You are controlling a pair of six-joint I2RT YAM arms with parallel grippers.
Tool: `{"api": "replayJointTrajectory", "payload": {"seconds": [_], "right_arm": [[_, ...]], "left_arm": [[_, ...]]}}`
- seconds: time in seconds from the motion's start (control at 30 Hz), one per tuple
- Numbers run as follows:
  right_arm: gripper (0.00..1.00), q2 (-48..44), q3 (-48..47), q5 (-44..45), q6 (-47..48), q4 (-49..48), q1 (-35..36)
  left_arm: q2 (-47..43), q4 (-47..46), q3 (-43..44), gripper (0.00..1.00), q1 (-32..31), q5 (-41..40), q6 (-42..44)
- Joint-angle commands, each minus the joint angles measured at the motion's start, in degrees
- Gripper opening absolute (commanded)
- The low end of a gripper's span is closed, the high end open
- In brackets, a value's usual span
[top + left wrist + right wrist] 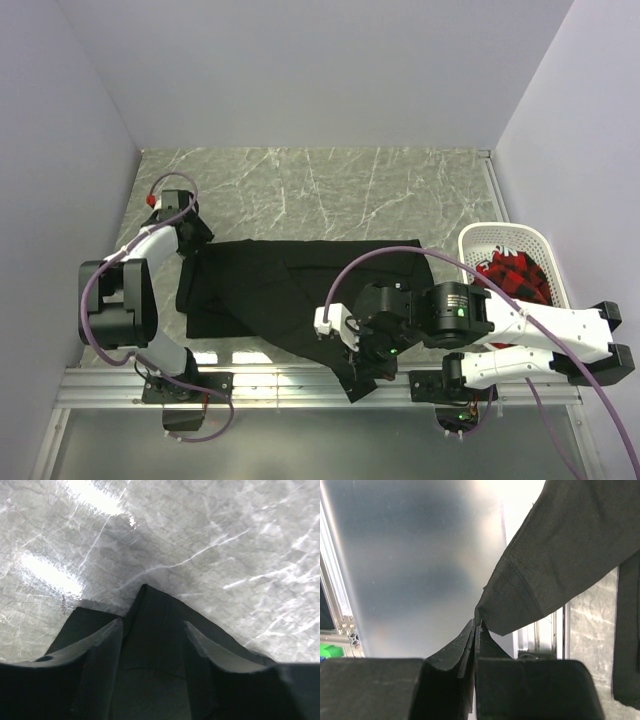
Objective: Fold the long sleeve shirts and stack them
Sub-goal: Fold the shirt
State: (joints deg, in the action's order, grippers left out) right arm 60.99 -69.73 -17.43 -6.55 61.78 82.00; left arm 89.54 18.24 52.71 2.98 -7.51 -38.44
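Note:
A plain black long sleeve shirt (pixel 262 285) lies spread on the marble table (pixel 320 190). One sleeve runs over the near edge. My left gripper (pixel 192 240) is at the shirt's far left corner. In the left wrist view its fingers (pixel 102 645) stand wide apart, the gripper (pixel 152 622) open, with a peak of black cloth (pixel 150 655) lying between them. My right gripper (pixel 352 352) is at the near edge. In the right wrist view the gripper (pixel 476 625) is shut on the corner of the sleeve cuff (pixel 530 595), which is lifted off the table.
A white basket (pixel 505 238) holding a red and black cloth (pixel 515 275) stands at the right. A metal rail (pixel 260 385) runs along the near edge. White walls close in the left, back and right sides.

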Motion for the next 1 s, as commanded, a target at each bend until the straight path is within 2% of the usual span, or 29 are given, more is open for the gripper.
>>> {"api": "replayJointTrajectory", "payload": {"seconds": [0.0, 0.2, 0.27, 0.6, 0.8, 0.97], "right_arm": [[0.0, -3.07, -0.31, -1.2, -0.92, 2.29, 0.53], [0.0, -4.22, 0.56, -2.96, -0.57, 3.26, 0.53], [0.0, -3.6, 1.61, -2.43, -0.84, 2.39, 0.53], [0.0, 1.32, 4.43, -2.7, 0.57, -2.19, 0.53], [0.0, 3.26, 4.08, -0.94, 2.15, -3.86, 0.53], [0.0, 4.31, 4.08, 1.08, 3.2, -5.17, 0.36]], "left_arm": [[1.16, -0.93, 0.73, 0.55, 0.62, -1.54, -0.5], [3.1, -0.23, 1.43, 0.51, 1.32, -2.77, -0.32], [3.36, 0.13, 1.52, 0.47, 1.59, -3.39, -0.41], [1.6, -0.31, 0.99, 0.41, 2.9, -4.45, -0.24], [1.34, -3.38, -0.06, 0.46, 2.99, 0.38, 0.55], [3.71, -3.21, 0.73, 0.47, 2.82, 3.2, 0.82]]}}
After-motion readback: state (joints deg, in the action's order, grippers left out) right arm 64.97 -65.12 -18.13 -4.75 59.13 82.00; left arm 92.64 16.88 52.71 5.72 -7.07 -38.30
